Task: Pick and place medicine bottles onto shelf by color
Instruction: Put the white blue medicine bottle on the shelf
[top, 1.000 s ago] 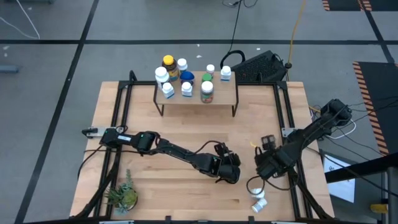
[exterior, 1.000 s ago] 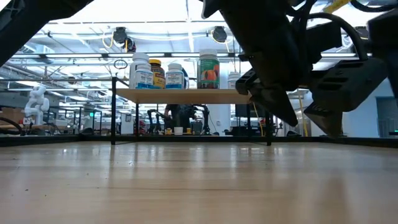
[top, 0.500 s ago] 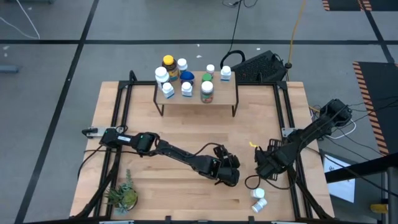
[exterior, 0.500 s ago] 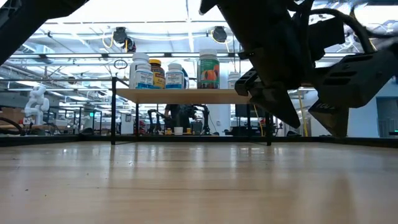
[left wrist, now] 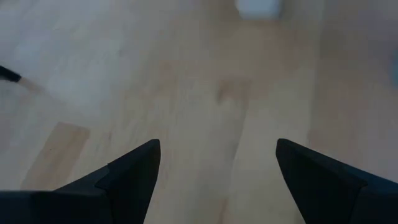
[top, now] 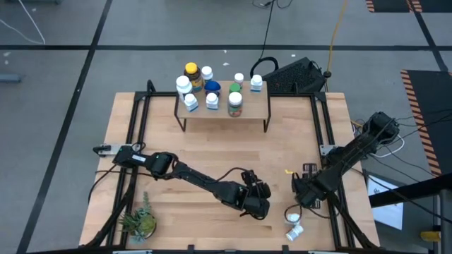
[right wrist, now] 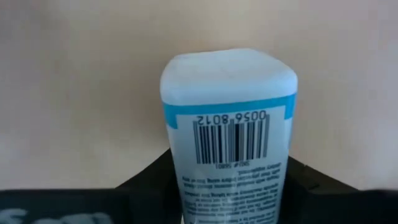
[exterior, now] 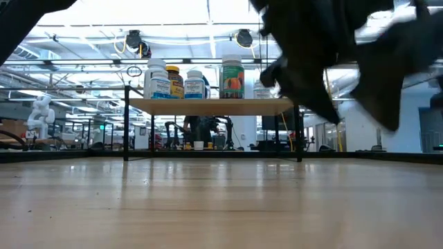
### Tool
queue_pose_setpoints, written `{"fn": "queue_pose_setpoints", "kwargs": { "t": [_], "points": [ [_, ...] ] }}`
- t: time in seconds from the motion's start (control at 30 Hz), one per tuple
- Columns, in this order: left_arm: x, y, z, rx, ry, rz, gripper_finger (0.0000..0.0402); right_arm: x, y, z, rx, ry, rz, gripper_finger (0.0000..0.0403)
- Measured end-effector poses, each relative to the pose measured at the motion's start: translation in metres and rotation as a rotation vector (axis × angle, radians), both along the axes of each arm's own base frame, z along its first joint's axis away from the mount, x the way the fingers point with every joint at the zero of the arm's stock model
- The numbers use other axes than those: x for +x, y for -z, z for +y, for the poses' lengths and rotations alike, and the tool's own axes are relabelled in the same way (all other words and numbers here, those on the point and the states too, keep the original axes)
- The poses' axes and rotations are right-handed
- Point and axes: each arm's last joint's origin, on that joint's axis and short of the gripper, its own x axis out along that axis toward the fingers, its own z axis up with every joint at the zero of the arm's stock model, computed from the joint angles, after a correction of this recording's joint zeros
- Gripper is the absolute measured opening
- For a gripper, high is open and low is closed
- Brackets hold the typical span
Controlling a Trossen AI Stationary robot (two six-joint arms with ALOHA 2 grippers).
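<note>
The shelf [top: 222, 106] stands at the table's far side and carries several medicine bottles [top: 210, 88], white, amber, blue and green-capped. Two white bottles [top: 292, 216] [top: 295, 230] lie near the table's near right corner. My right gripper [top: 305, 196] points down just beside them. In the right wrist view it is shut on a white bottle with a blue-edged barcode label [right wrist: 227, 124]; whether this is one of the two, I cannot tell. My left gripper [top: 256, 202] hangs open over bare wood at the near middle, with nothing between its fingers [left wrist: 217, 168]. My right gripper pinches the white bottle between its two fingers [right wrist: 146, 183], on the two opposite sides of its labelled body [right wrist: 180, 171]. The fingers come from above, pointing down, and lie across the bottle. Its white end [right wrist: 227, 71] sticks out past them. Whether it rests on the table cannot be told.
A small green potted plant [top: 141, 222] stands near the table's near left corner. Black frame rails [top: 321, 134] run along the table's left and right sides. A dark keyboard-like object [top: 296, 74] lies beyond the far right corner. Bare wood [top: 226, 152] spreads between shelf and arms.
My right gripper has sunk toward the table beside the two white bottles, turning about its own axis as it came down. My left gripper has drifted a little toward the table's near edge, still open. The bottles on the table and the shelf have kept their places.
</note>
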Motion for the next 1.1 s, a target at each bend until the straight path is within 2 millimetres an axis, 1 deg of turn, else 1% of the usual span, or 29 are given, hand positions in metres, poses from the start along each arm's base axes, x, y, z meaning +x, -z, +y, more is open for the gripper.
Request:
{"fn": "queue_pose_setpoints", "kwargs": {
  "t": [0.1, 0.17, 0.27, 0.33, 0.4, 0.47, 0.53, 0.57, 0.67, 0.73, 0.77, 0.83, 0.9, 1.0, 1.03, 1.1],
  "points": [
    [-0.001, -0.019, 0.001, -0.059, -0.010, -0.048, 0.0324, 0.004, -0.011, 0.009, -0.025, -0.110, -0.073, 0.0149],
    [0.001, -0.026, 0.003, -0.134, -0.006, -0.073, 0.0324, 0.005, -0.020, 0.012, -0.109, -0.211, -0.123, 0.0149],
    [0.005, -0.031, 0.004, -0.267, 0.056, -0.092, 0.0324, 0.007, -0.037, 0.020, -0.267, -0.387, -0.234, 0.0149],
    [0.010, -0.037, 0.004, -0.346, 0.096, -0.137, 0.0324, 0.006, -0.048, 0.025, -0.382, -0.516, -0.304, 0.0149],
    [0.011, -0.041, 0.005, -0.370, 0.111, -0.147, 0.0324, 0.005, -0.056, 0.032, -0.463, -0.632, -0.372, 0.0149],
    [0.008, -0.038, 0.007, -0.362, 0.086, -0.112, 0.0324, 0.004, -0.064, 0.042, -0.500, -0.689, -0.450, 0.0149],
    [-0.006, -0.040, 0.012, -0.294, -0.015, -0.003, 0.0323, 0.003, -0.070, 0.051, -0.513, -0.720, -0.504, 0.0149],
    [-0.014, -0.044, 0.014, -0.247, -0.075, 0.026, 0.0322, 0.002, -0.072, 0.056, -0.513, -0.737, -0.524, 0.0149],
    [-0.038, -0.067, 0.017, -0.110, -0.252, 0.034, 0.0308, -0.002, -0.073, 0.071, -0.560, -0.852, -0.542, 0.0149],
    [-0.045, -0.076, 0.013, -0.073, -0.301, -0.014, 0.0294, -0.005, -0.069, 0.080, -0.644, -0.993, -0.523, 0.0149],
    [-0.048, -0.078, 0.010, -0.072, -0.303, -0.033, 0.0286, -0.006, -0.065, 0.084, -0.698, -1.067, -0.506, 0.0149],
    [-0.047, -0.071, 0.005, -0.077, -0.288, -0.058, 0.0272, -0.004, -0.058, 0.089, -0.844, -1.194, -0.474, 0.0149],
    [-0.046, -0.063, 0.002, -0.092, -0.264, -0.057, 0.0258, 0.001, -0.051, 0.092, -1.010, -1.283, -0.440, 0.0150],
    [-0.047, -0.044, 0.006, -0.128, -0.273, -0.012, 0.0245, 0.008, -0.042, 0.096, -1.256, -1.363, -0.396, 0.0163],
    [-0.051, -0.037, 0.009, -0.124, -0.298, 0.018, 0.0242, 0.011, -0.039, 0.097, -1.335, -1.373, -0.386, 0.0166],
    [-0.064, -0.031, 0.017, -0.104, -0.347, 0.081, 0.0240, 0.016, -0.035, 0.100, -1.450, -1.370, -0.388, 0.0167]
  ]
}}
